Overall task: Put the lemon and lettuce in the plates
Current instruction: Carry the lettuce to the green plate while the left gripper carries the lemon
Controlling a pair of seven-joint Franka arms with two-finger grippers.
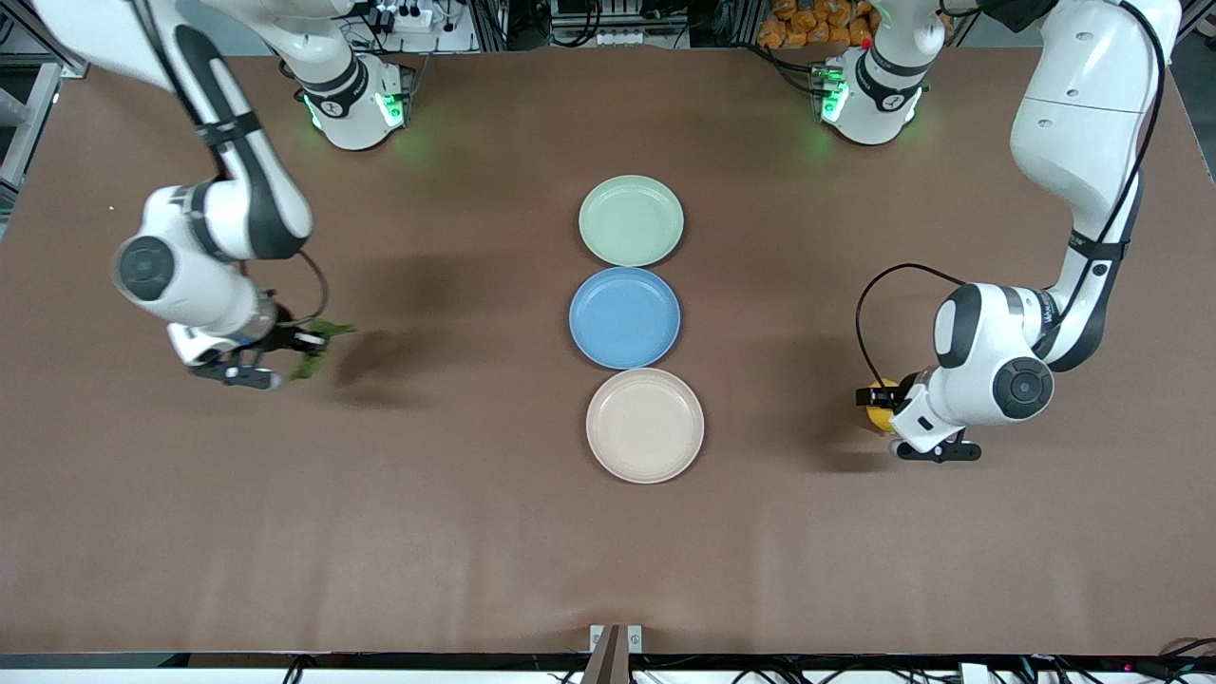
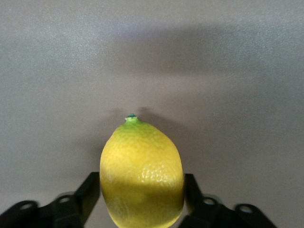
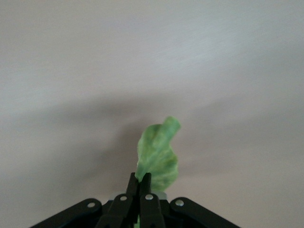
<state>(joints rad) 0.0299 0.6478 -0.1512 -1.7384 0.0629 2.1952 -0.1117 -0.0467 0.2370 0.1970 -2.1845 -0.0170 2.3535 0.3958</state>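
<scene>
The right arm has picked up its food, and the carrying step comes next, I think.

The left gripper (image 1: 879,397) is closing on the lemon (image 1: 882,404), one finger on each side of it, with the nubby tip pointing away from the fingers (image 2: 88,192). It is over bare table toward the left arm's end, well apart from the plates. The beige plate (image 1: 645,425) looks like the closest one to it.

The right gripper (image 1: 296,342) is pinched tight on the lettuce (image 1: 318,344), and the leaf sticks out past the fingertips (image 3: 145,183) and droops a bit. It hangs over bare table toward the right arm's end. The mint plate (image 1: 631,220) is well apart from it.

Once it has its food, each arm should likely slide in toward the middle and stop over a plate before letting go. The blue plate (image 1: 624,317) sits between the other two, touching or nearly touching them (so a sloppy drop could land in the wrong one). The lemon may roll, so it is best let go low. There is lots of open table between each gripper and the plates, with nothing in the way.
</scene>
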